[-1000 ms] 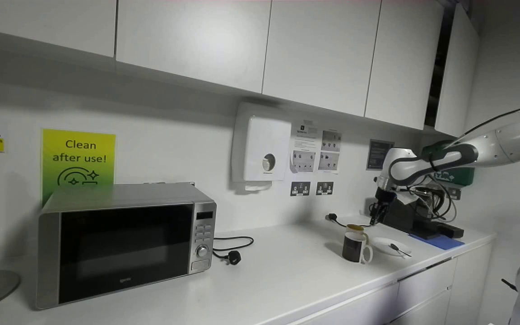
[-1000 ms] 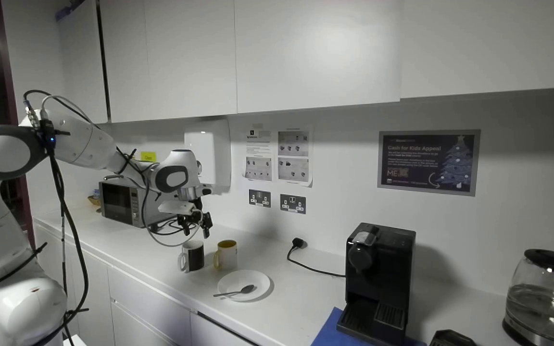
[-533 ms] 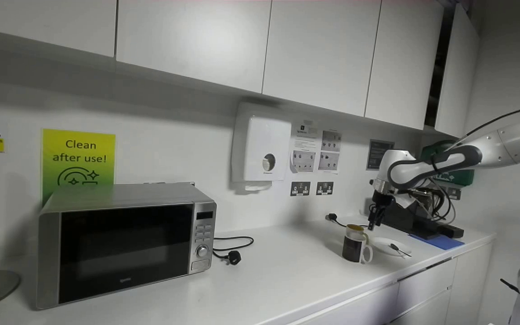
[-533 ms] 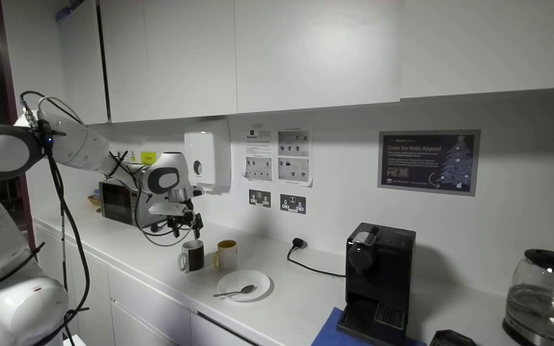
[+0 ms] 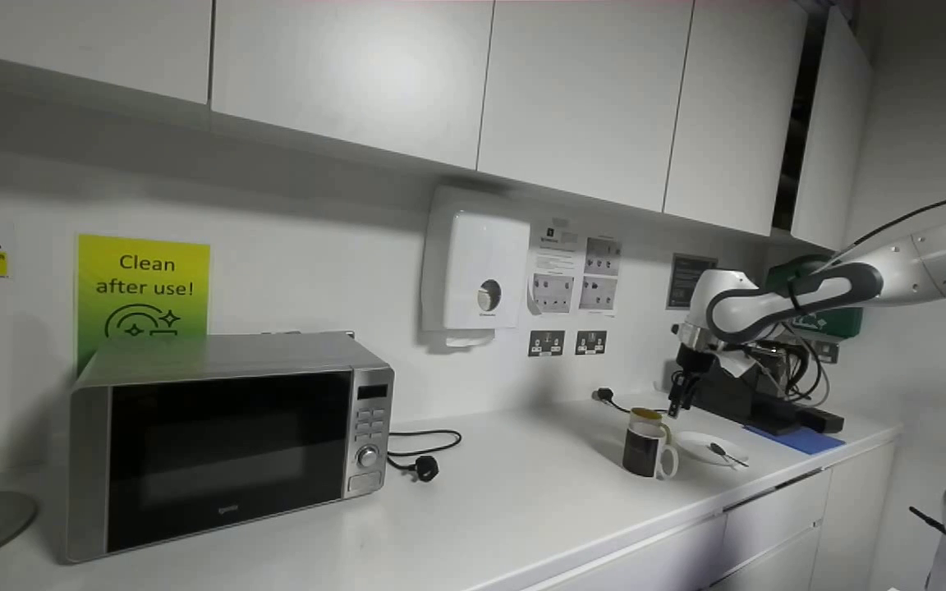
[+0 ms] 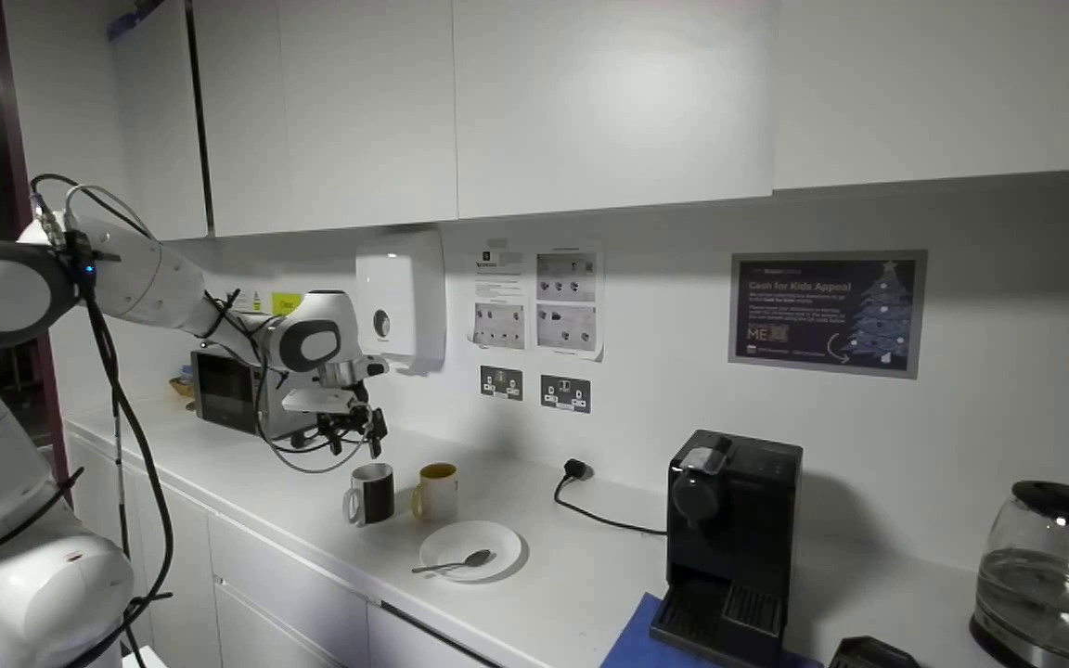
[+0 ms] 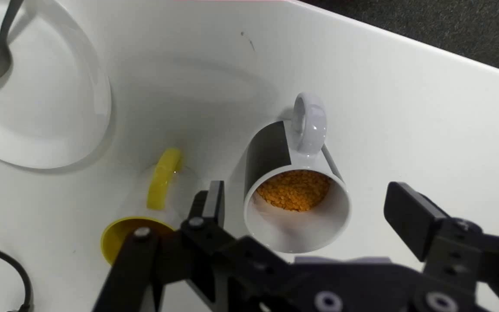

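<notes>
My gripper (image 7: 306, 195) is open and empty. In the wrist view its fingers lie on either side of the rim of a white mug with a dark panel (image 7: 269, 149), with gaps on both sides. The mug holds orange grains (image 7: 295, 190). In the exterior views the gripper (image 6: 356, 449) is above the counter, and its tips are higher than the dark-panelled mug (image 6: 377, 496). A white mug with a yellow inside and handle (image 7: 162, 182) stands beside it, partly hidden by a finger. It also shows in an exterior view (image 6: 438, 499).
A white plate (image 6: 460, 538) with a dark spoon (image 6: 477, 558) lies near the mugs. A black coffee machine (image 6: 739, 529) stands on a blue mat (image 6: 641, 640), with a glass kettle (image 6: 1036, 575) beyond. A microwave (image 5: 227, 443) stands farther along. Wall cabinets (image 5: 580, 98) hang above the counter.
My gripper has shifted towards the dark-panelled mug, leftward in an exterior view, first dipping and then rising slightly. It stays open. The mugs, plate and spoon have not moved.
</notes>
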Robot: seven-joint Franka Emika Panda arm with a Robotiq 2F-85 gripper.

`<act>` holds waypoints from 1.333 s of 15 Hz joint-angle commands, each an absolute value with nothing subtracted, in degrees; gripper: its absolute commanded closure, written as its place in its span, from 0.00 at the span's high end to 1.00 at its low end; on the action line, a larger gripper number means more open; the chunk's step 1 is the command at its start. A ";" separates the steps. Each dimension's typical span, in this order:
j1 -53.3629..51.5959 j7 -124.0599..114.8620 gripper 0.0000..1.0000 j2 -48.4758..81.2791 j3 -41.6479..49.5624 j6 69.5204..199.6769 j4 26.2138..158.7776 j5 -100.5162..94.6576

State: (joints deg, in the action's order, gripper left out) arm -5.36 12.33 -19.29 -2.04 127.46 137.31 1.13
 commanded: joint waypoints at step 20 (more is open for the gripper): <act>-5.52 10.23 1.00 -21.01 -1.90 127.31 138.33 3.01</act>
